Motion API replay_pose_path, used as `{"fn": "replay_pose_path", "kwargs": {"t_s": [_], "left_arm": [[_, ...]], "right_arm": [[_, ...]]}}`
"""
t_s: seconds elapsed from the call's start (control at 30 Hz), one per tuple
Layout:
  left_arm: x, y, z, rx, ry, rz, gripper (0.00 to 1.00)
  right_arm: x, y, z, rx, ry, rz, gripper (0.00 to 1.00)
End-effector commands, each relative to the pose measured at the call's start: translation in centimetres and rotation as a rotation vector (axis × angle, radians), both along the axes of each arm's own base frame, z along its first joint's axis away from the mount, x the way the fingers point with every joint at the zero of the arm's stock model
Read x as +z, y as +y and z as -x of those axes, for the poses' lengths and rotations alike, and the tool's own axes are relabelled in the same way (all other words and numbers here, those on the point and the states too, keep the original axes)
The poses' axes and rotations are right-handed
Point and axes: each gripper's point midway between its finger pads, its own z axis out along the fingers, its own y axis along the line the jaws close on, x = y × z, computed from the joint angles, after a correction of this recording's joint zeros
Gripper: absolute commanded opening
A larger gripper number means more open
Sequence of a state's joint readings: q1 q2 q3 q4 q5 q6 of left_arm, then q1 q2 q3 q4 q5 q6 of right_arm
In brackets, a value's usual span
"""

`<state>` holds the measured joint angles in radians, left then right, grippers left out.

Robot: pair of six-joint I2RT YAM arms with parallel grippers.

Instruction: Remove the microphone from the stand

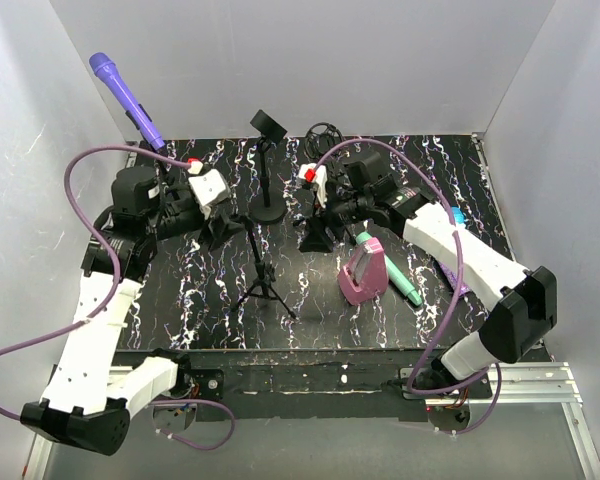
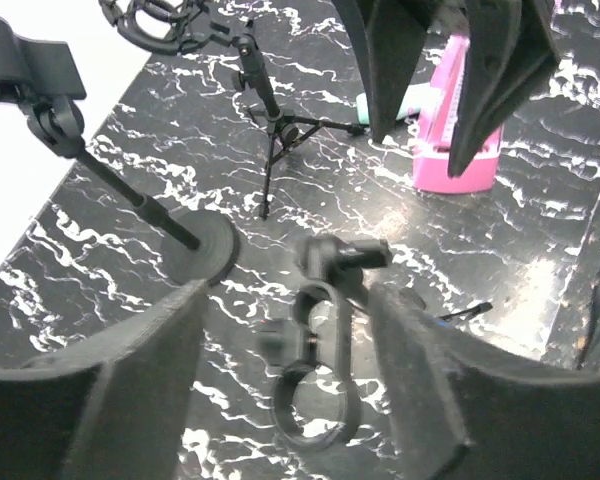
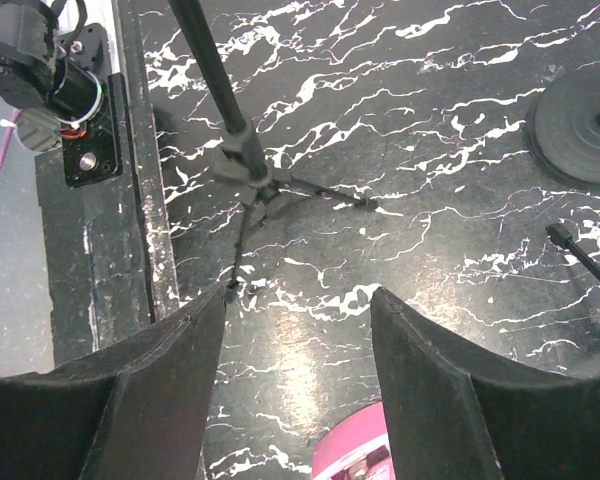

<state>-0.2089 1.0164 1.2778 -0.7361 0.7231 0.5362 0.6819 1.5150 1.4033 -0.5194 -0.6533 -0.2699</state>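
Black marbled table (image 1: 420, 190), white walls (image 1: 380, 60); left end effector (image 2: 290, 300) released, tripod stand clip (image 2: 310, 340) between its fingers; right end effector (image 3: 298, 300) released.

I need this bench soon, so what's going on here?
The left gripper straddles the empty clip atop the tripod stand, jaws apart, not visibly gripping it. The purple microphone is still on its own stand in the back left corner. The right gripper hovers open near the tripod's legs, holding nothing.
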Motion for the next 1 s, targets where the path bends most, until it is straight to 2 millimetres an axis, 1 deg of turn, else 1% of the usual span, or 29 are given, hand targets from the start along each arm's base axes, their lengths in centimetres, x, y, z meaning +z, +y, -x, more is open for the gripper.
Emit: {"fn": "replay_pose_path", "kwargs": {"t_s": [0.0, 0.03, 0.07, 0.17, 0.27, 0.37, 0.43, 0.53, 0.6, 0.7, 0.77, 0.83, 0.97], "left_arm": [[2.8, 0.0, 2.4, -0.043, -0.09, 0.0, 0.8], [3.3, 0.3, 2.7, -0.03, -0.097, 0.001, 0.86], [3.4, 0.5, 3.3, -0.023, -0.098, -0.003, 0.88], [4.0, 1.4, 5.0, 0.014, -0.092, -0.011, 0.91], [4.3, 2.8, 7.0, 0.084, -0.089, -0.018, 0.92], [4.0, 4.3, 8.7, 0.173, -0.059, -0.013, 0.94], [2.9, 5.2, 9.9, 0.224, -0.009, -0.019, 0.95], [0.3, 6.4, 11.4, 0.294, 0.098, -0.042, 0.95], [-0.6, 7.2, 11.8, 0.373, 0.157, -0.025, 0.95], [-0.6, 8.3, 12.3, 0.451, 0.156, -0.007, 0.95], [-0.5, 9.1, 12.4, 0.502, 0.147, -0.005, 0.95], [-0.5, 9.6, 12.6, 0.544, 0.155, 0.005, 0.96], [-0.7, 9.6, 13.0, 0.576, 0.164, 0.059, 0.96]], "right_arm": [[3.7, -1.0, 1.2, 0.009, -0.05, -0.028, 0.67], [4.1, -1.2, 1.3, 0.008, -0.059, -0.032, 0.67], [4.4, -1.4, 1.5, 0.013, -0.066, -0.035, 0.67], [5.8, -1.3, 2.2, 0.039, -0.083, -0.068, 0.68], [6.6, -0.6, 3.0, 0.075, -0.096, -0.078, 0.69], [7.1, 0.5, 3.9, 0.129, -0.134, -0.074, 0.7], [7.4, 1.5, 4.7, 0.165, -0.129, -0.085, 0.71], [6.6, 3.3, 5.6, 0.211, -0.119, -0.08, 0.71], [5.8, 4.5, 6.1, 0.242, -0.112, -0.073, 0.72], [3.7, 6.2, 7.2, 0.314, -0.105, -0.051, 0.73], [2.6, 7.2, 7.6, 0.347, -0.121, -0.036, 0.74], [1.8, 8.3, 7.6, 0.358, -0.112, -0.023, 0.75], [0.4, 9.9, 7.1, 0.368, -0.125, -0.002, 0.75]]}}
